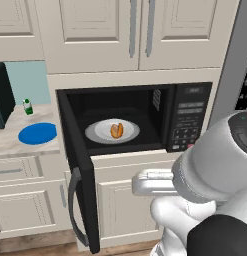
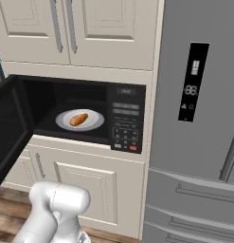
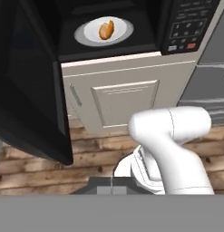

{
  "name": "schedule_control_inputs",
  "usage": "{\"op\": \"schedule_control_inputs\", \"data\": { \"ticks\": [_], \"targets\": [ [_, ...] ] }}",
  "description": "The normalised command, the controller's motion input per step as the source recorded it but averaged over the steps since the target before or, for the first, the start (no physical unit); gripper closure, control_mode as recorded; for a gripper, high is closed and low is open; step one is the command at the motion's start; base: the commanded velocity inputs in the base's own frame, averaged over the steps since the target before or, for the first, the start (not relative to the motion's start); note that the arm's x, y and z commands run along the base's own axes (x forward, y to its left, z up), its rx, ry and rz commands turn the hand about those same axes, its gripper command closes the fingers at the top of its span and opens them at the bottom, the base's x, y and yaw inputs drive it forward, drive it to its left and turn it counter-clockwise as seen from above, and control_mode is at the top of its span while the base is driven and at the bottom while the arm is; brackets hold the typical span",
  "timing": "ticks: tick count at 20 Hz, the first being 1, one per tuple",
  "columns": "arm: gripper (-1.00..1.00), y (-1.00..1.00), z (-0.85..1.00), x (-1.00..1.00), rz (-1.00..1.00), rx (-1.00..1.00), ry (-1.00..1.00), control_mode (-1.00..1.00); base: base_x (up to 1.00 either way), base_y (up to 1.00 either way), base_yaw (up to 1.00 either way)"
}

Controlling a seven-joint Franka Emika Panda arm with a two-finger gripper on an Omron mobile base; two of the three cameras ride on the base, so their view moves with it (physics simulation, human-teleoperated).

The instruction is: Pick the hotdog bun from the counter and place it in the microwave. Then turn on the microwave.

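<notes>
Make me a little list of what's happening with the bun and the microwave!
hotdog bun: lying on the white plate inside the microwave
microwave door: swung wide open
button panel: at the microwave's right side, nothing touching it
blue plate: on the counter, left of the microwave
end effector: state cannot be told

glossy black microwave [image 1: 190, 117], marbled stone counter [image 1: 10, 142]
</notes>
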Motion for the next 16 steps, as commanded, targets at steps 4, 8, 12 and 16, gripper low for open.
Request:
{"op": "schedule_control_inputs", "data": {
  "ticks": [4,8,12,16],
  "targets": [
    [1.00,0.63,-0.03,0.00,0.14,0.00,-0.10,-1.00,0.00,0.00,0.00],
    [1.00,0.59,-0.11,0.00,0.13,0.00,-0.16,-1.00,0.00,0.00,0.00],
    [1.00,0.45,-0.23,0.01,0.11,-0.01,-0.23,-1.00,0.00,0.00,0.00],
    [1.00,0.38,-0.27,0.07,0.09,-0.01,-0.26,-1.00,0.00,0.00,0.00]
  ]
}}
